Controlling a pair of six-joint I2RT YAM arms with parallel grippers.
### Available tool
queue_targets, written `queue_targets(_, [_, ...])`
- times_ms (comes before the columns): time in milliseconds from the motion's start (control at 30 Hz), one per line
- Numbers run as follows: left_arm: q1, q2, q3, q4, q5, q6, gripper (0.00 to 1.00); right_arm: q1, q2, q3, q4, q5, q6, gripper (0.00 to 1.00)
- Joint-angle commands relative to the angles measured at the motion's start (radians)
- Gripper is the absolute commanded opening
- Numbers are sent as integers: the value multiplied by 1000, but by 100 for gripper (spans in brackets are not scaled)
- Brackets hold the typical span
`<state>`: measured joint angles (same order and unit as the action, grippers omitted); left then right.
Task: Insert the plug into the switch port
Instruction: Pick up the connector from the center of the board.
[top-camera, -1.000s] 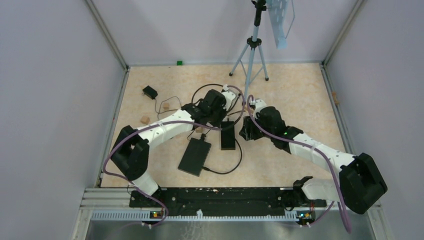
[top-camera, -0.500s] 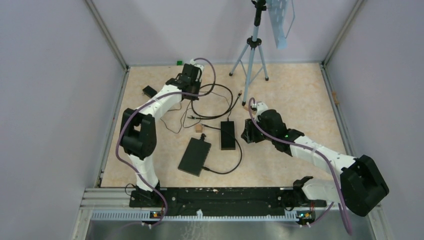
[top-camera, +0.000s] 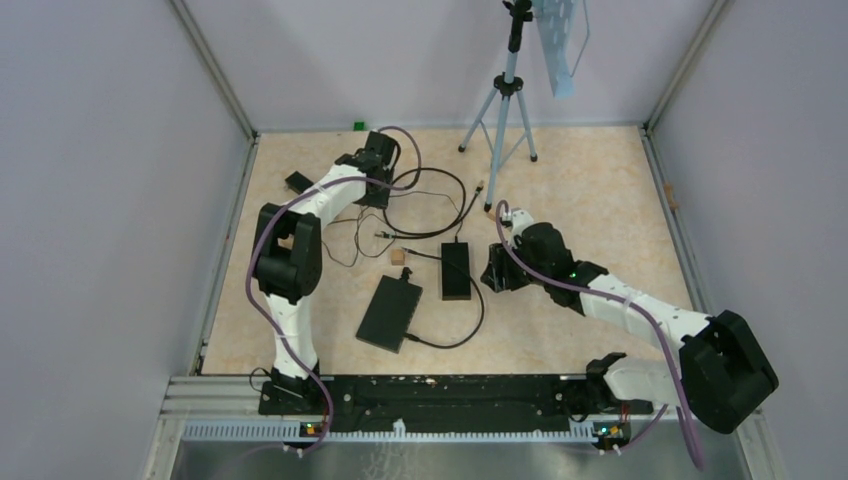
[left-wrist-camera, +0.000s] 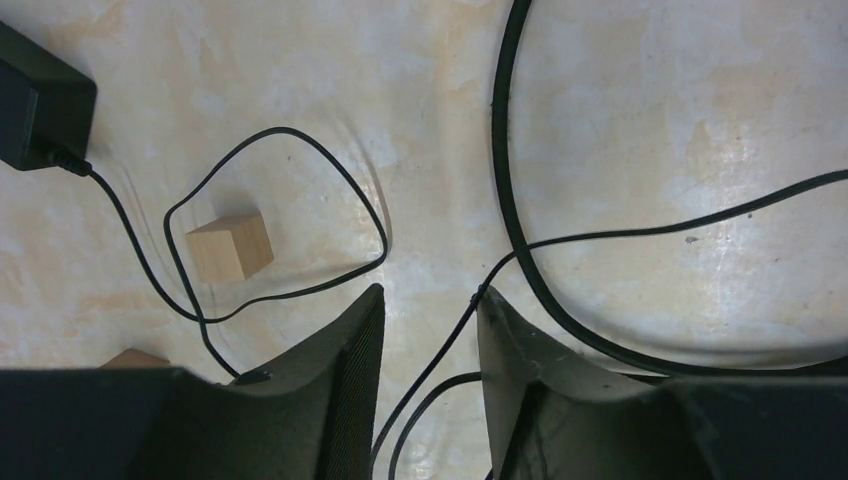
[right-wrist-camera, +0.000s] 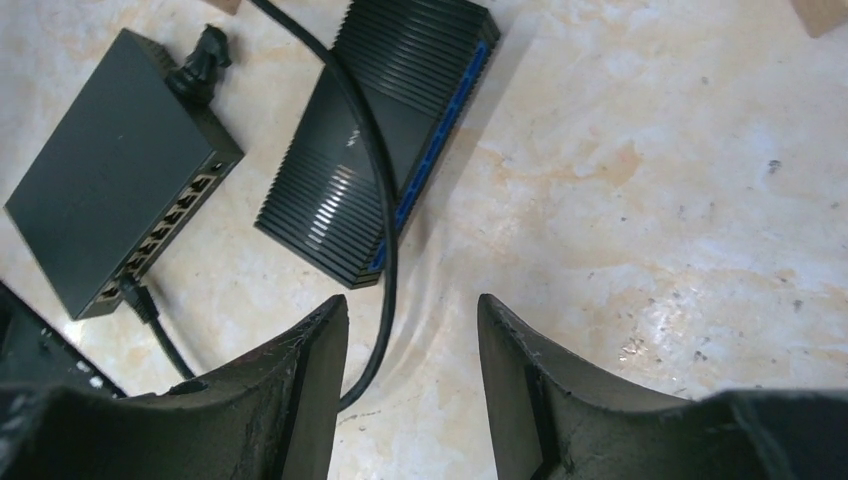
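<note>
Beige marbled worktop carries everything. My left jaws hang over its far left part, parted, with a thin black cable running loose through the gap, not pinched. Beyond them lie a wooden cube inside a loop of thin wire and a black adapter toward the left edge. My right jaws stand open and empty near the middle, low over the worktop, with a thicker cable passing beneath them. Ahead of them sit a ribbed black box with a blue edge and, beside it, the flat switch, its row of ports along one side. The plug seems to be the small cable end lying free left of centre, apart from the switch, though it is too small to be sure.
</note>
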<state>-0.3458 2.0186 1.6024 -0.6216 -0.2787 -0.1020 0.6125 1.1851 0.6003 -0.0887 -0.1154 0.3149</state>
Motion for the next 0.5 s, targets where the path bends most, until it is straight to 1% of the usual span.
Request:
queue_targets(0, [3,-10,-13,15,-24,-15,49,1,-31,16,67,-132,-57,51])
queue_targets(33, [3,-11,-17,18,-16,-14,52,1,-32,22,79,-182,-63,52])
queue_targets(67, [3,-7,-17,14,-12,-13,55,1,-33,27,118,-246,-70,55])
queue_targets(133, [3,-2,-11,0,-17,-19,58,0,-26,42,179,-343,-74,58])
queue_targets(200, [2,-1,-13,-14,-48,-38,62,2,9,70,218,-404,-92,59])
queue_targets(267, [5,-6,-14,-27,-85,-65,70,3,74,114,235,-427,-129,59])
queue_targets(300, [6,-13,-17,-32,-100,-82,76,3,111,138,239,-431,-154,59])
queue_targets(333, [8,-23,-18,-35,-101,-95,80,2,151,163,247,-439,-181,59])
queue_targets(433, [17,-82,-38,-21,-67,-121,94,19,255,219,299,-457,-265,60])
queue_targets(467, [17,-116,-54,-3,-41,-120,96,31,284,233,319,-463,-300,60])
